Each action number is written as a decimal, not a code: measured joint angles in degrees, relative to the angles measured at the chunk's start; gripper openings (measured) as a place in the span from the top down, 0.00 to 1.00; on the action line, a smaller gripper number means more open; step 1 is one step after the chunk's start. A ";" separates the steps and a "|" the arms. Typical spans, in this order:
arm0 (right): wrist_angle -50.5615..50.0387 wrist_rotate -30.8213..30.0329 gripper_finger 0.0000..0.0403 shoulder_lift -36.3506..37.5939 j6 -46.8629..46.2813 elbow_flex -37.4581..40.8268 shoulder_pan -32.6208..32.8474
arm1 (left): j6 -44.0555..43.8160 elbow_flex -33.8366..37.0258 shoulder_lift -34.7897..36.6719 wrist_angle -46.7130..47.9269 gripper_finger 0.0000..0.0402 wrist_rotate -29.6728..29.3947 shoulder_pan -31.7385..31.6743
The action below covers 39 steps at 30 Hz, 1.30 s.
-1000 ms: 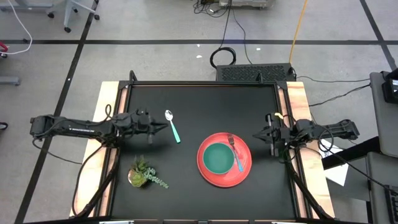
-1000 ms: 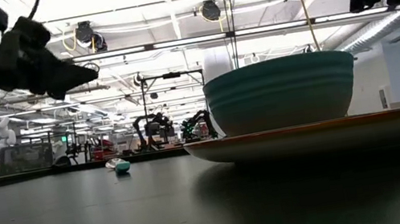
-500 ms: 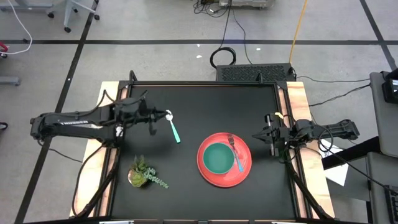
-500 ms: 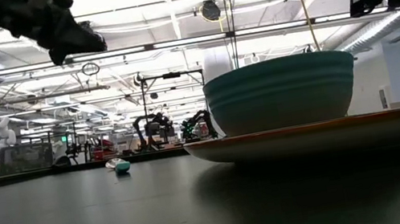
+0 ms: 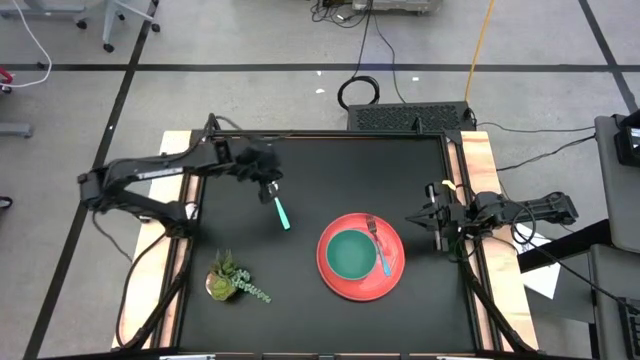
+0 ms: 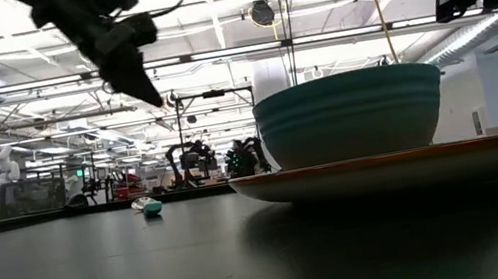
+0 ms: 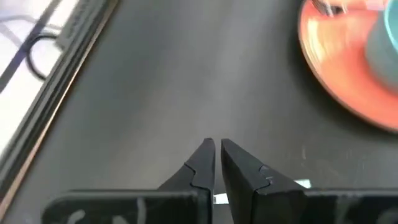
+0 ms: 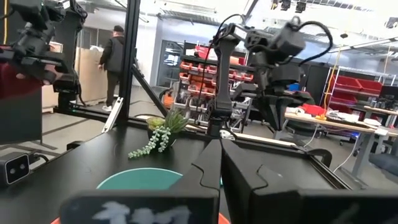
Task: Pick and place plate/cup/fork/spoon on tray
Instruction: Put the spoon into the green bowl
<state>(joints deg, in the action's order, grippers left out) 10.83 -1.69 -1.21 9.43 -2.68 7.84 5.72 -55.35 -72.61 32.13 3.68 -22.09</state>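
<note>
The coral-red tray lies at the table's middle right, with the teal-green cup standing in it and the blue-handled fork lying in it beside the cup. The spoon lies on the table left of the tray; its head is hidden under my left gripper. It also shows in the low view. My left gripper is shut, points down and hangs well above the spoon's head. My right gripper is shut and waits at the table's right edge.
A small potted plant stands near the table's front left. Wooden strips run along the table's left and right edges. In the left wrist view the tray lies off beyond the shut fingers.
My left arm has risen and brought its elbow forward toward the table. Its gripper has gone up and a little toward the far edge, tipping from level to pointing down over the spoon's head. The spoon has stayed where it was.
</note>
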 joint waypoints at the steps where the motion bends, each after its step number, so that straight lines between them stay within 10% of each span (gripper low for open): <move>1: -0.04 0.00 1.00 -0.02 0.00 0.01 0.01 | 2.96 -1.66 -1.64 1.51 0.92 0.89 -0.28; 11: -1.84 -0.01 1.00 -0.02 -0.02 0.01 0.01 | 24.28 -18.49 -13.32 15.44 0.92 3.65 -0.81; 29: -3.01 -0.02 1.00 -0.04 -1.29 0.00 0.00 | 58.17 -15.00 -14.75 21.30 0.92 4.09 -1.43; 35: -2.88 -0.02 1.00 -0.04 -1.29 0.00 0.00 | 55.06 -14.74 -18.54 19.49 0.92 3.85 -0.26; 39: -2.50 -0.04 1.00 -0.04 -1.49 0.01 0.01 | 29.76 -14.73 -21.11 12.10 0.92 3.00 0.11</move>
<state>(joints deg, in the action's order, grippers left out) 8.33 -1.74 -1.26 7.94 -2.67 7.85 35.48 -70.08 -93.73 44.23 6.67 -21.98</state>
